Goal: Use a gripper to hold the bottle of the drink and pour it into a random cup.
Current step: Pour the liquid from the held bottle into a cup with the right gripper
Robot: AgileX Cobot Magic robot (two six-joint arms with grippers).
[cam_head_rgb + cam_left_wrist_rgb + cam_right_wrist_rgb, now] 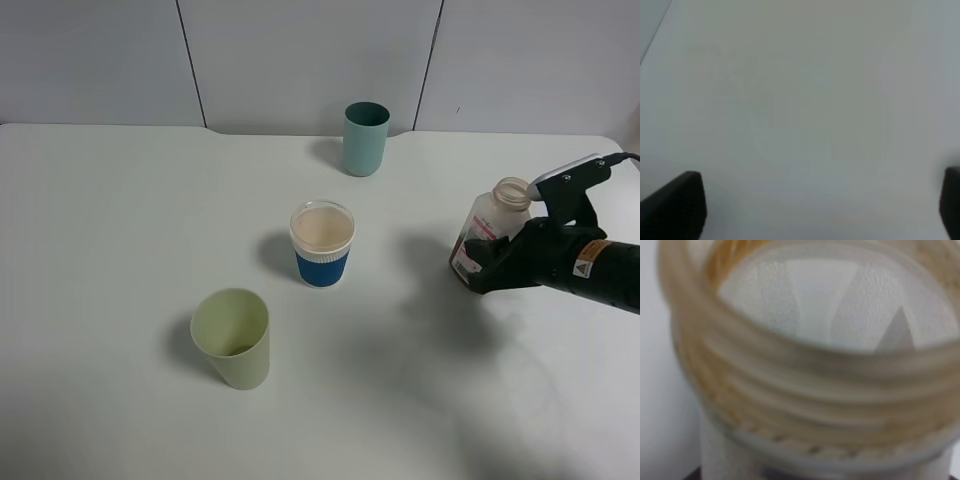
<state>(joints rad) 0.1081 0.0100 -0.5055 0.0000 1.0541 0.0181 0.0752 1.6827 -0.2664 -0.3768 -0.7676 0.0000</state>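
Note:
The bottle of the drink [488,222] is a small clear bottle with a wide capless neck and a white-and-pink label, at the right of the table. My right gripper [492,262] is shut on its lower body, reaching in from the right edge. The bottle leans slightly, and I cannot tell if it touches the table. In the right wrist view its threaded neck [805,390] fills the picture, blurred. The teal cup [365,138] stands upright at the back, well apart from the bottle. My left gripper [822,205] is open over bare table, with only its two fingertips [682,202] showing.
A white cup with a blue sleeve [322,243] stands mid-table, left of the bottle. A pale green cup [233,337] stands nearer the front left. The white table [120,220] ends at a grey panelled wall behind the teal cup.

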